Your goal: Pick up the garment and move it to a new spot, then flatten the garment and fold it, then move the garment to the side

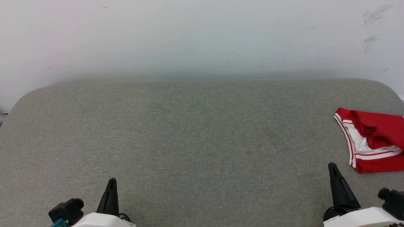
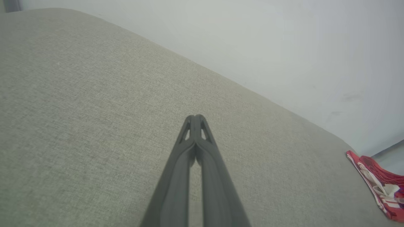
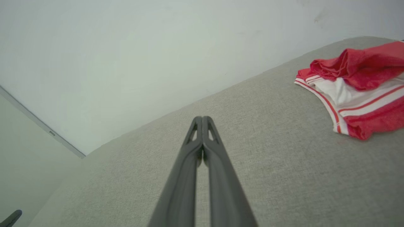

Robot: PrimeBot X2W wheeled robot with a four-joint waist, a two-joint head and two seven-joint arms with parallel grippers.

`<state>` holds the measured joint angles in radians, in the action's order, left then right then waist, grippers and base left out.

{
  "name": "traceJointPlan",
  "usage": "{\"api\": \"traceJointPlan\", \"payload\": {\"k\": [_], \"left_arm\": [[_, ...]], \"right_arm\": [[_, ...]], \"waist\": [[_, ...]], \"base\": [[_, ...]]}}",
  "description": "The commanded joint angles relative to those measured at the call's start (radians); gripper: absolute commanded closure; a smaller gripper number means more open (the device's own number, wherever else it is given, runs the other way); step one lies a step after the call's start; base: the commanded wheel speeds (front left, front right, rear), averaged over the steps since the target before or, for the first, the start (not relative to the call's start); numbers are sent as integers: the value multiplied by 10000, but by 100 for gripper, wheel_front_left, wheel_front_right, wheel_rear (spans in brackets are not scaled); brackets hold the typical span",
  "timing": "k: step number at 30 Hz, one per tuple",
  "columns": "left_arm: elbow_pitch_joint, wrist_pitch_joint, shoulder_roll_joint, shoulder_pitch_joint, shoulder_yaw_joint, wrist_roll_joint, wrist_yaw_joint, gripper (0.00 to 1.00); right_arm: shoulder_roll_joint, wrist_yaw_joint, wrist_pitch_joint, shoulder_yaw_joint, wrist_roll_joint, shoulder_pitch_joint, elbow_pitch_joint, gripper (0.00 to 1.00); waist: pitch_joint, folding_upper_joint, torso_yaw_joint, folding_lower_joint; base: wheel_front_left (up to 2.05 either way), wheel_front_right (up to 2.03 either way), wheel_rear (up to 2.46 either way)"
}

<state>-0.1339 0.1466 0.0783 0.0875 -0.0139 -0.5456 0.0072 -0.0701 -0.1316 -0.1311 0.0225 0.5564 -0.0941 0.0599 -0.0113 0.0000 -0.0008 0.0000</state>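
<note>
The garment (image 1: 375, 138) is a crumpled red shirt with white, red-striped trim. It lies at the far right of the grey fabric surface (image 1: 195, 138), partly cut off by the picture's edge. It also shows as the garment (image 3: 356, 82) in the right wrist view and the garment (image 2: 382, 186) in the left wrist view. My right gripper (image 1: 333, 166) is shut and empty, just left of and nearer than the shirt, not touching it. Far from the shirt, my left gripper (image 1: 112, 181) rests shut and empty at the lower left. Both pairs of fingertips meet: (image 2: 195, 117), (image 3: 202, 118).
A pale wall (image 1: 202, 37) with a few scuff marks rises straight behind the grey surface. The surface has rounded back corners and a long stretch of bare fabric between the two grippers. A strip of floor (image 3: 28, 157) shows past its left end.
</note>
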Motion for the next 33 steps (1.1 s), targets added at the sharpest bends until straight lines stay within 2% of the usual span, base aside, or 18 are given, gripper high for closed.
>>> {"api": "traceJointPlan", "payload": {"k": [1, 6, 7, 18, 19, 33], "left_arm": [[85, -75, -10, -327, 100, -366, -82, 100], [-7, -270, -29, -462, 185, -1162, -178, 100], [-55, -381, -40, -534, 237, -1618, -242, 100], [-236, -757, -72, -790, 420, -3166, -447, 100], [-280, -853, -81, -869, 459, -3565, -491, 100], [-479, -1276, -121, -1140, 663, -5266, -706, 100]], "right_arm": [[-102, 4, 40, 3, 411, 312, -63, 100], [-125, 4, 177, 14, 1242, 450, 81, 100], [-137, 4, 256, 23, 1716, 529, 159, 100], [-166, 6, 549, 68, 3324, 783, 441, 100], [-171, 6, 619, 81, 3728, 859, 509, 100], [-178, 6, 964, 159, 5462, 1137, 824, 100]], "waist": [[2, 0, 1, 0], [9, 0, 1, 0], [13, 0, 1, 0], [30, 0, 2, 0], [34, 0, 2, 0], [54, 0, 3, 0]], "base": [[0, 0, 0], [0, 0, 0], [0, 0, 0], [0, 0, 0], [0, 0, 0], [0, 0, 0]]}}
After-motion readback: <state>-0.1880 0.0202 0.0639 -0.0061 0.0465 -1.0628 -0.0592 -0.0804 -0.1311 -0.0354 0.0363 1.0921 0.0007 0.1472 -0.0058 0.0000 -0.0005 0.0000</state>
